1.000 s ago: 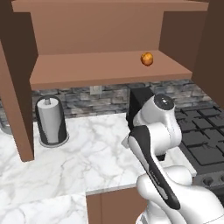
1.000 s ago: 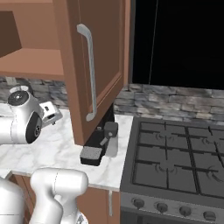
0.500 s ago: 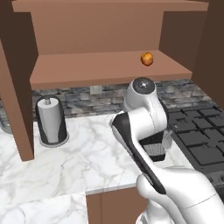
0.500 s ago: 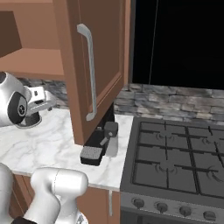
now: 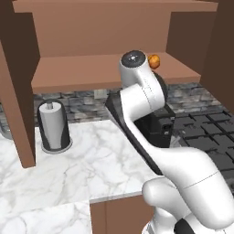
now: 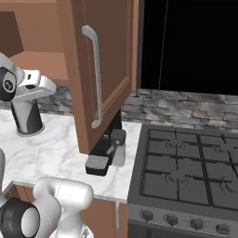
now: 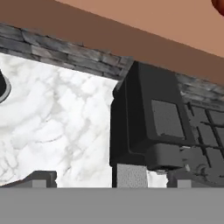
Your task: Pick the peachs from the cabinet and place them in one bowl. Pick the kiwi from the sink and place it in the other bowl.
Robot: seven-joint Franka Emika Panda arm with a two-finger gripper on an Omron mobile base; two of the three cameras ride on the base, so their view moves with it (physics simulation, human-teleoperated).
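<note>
One peach [image 5: 154,61] is sitting on the shelf of the open cabinet [image 5: 105,73], toward its right end and near the shelf's front edge; we are also seeing a sliver of red-orange fruit at the top right corner of the hand view. We are observing the arm rising from the lower right of the left base view, with its upper joint standing just left of the peach and overlapping the shelf's front edge. In the hand view, we are looking down along the gripper [image 7: 109,179]: its two finger tips [image 7: 41,178] are standing wide apart at the bottom, with nothing between them. Below the hand, the black coffee machine [image 7: 148,122] is standing on the white marble counter [image 7: 57,118], against the grey stone backsplash [image 7: 61,50] and just left of the stove [image 7: 205,127]. In the right base view, we are seeing the brown cabinet door [image 6: 104,69] swung open, with its long curved silver handle [image 6: 95,76], and the coffee machine under its lower edge. A dark paper towel holder [image 5: 53,125] with a white roll is standing at the far left of the counter, well apart from the coffee machine. We cannot tell where the second peach lies.
</note>
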